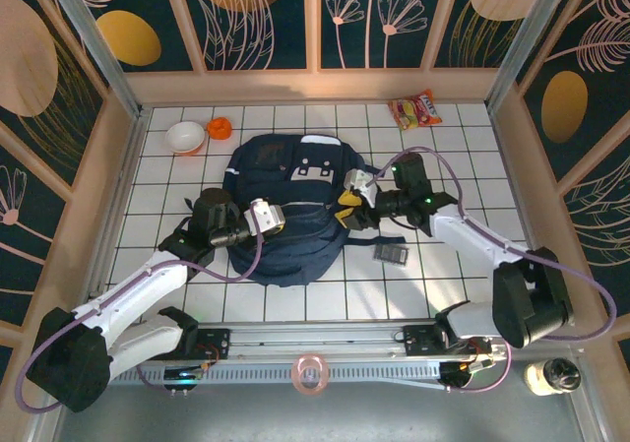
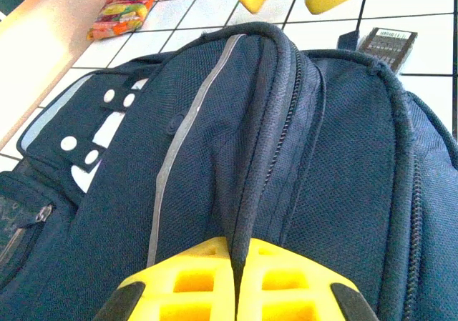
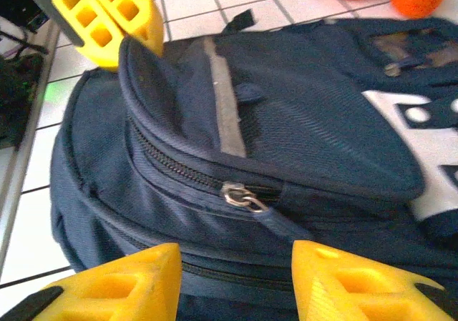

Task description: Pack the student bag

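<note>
1. Pinkish tape roll (image 1: 309, 373) lies on the near rail. A small bottle (image 1: 551, 375) stands at the near right corner, and what it holds is too small to tell.
2. Left jaws (image 2: 236, 253) are pinched tight on a raised fold of the bag (image 1: 295, 255), on its left side. If that fold slides out, the fabric would go slack and any zip would be harder to run.
3. Bag: it lies flat in the middle of the table (image 1: 167, 181), between the two arms. Every zip in sight is closed, so its contents are hidden and nothing can go in yet.
4. Right jaws (image 3: 236, 257) stand apart, holding nothing, low over the bag's right side, with the zip pull (image 3: 240, 198) just beyond them. The pull is small and lies flat on the cloth, so closing off-centre would likely catch fabric instead.
5. What looks like a calculator (image 1: 392, 253) lies just right of the bag. A hard tug on the zip against one pinch could drag the bag into it.
6. Far left, the bowl (image 1: 185, 137) looks empty, with an orange thing (image 1: 219, 127) just beside it.
7. Far right, the snack packet (image 1: 415, 109) lies well apart from the bag. Its thin wrapper may slip or crumple when gripped.
</note>
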Robot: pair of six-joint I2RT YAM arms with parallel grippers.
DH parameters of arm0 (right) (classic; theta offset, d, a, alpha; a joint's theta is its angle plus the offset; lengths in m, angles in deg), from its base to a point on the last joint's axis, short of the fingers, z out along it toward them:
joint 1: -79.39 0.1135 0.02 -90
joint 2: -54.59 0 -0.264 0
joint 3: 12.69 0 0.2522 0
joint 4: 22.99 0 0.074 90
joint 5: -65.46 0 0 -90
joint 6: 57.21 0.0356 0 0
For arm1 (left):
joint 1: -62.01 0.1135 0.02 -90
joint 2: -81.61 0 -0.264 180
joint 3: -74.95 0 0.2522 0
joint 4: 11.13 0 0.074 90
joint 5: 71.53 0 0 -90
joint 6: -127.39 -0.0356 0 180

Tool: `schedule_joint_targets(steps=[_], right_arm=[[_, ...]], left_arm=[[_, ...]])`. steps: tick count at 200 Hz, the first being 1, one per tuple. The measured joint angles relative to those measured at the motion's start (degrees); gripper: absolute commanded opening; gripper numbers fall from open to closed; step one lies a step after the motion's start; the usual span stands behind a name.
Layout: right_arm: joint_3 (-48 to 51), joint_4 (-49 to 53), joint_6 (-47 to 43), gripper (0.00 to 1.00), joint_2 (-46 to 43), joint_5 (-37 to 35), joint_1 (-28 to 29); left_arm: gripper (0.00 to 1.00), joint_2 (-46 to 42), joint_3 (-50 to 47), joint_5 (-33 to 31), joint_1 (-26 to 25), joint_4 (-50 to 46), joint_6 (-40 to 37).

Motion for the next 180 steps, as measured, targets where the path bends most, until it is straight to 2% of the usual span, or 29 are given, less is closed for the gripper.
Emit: schedule_joint_targets(steps=[36, 83, 180], right_arm=[[0.0, -4.0, 0.0, 0.47, 1.8, 0.4, -0.1], [-1.7, -3.9, -0.7, 0.44, 7.6, 2.4, 0.9], [-3.6, 3.6, -2.3, 0.07, 8.0, 4.3, 1.6]], left_arm=[[0.0, 0.0, 0.0, 0.5, 0.0, 0.4, 0.2], [0.0, 0.2, 0.0, 1.3, 0.0, 0.4, 0.3], [0.0, 1.0, 0.0, 1.8, 0.0, 0.8, 1.0]])
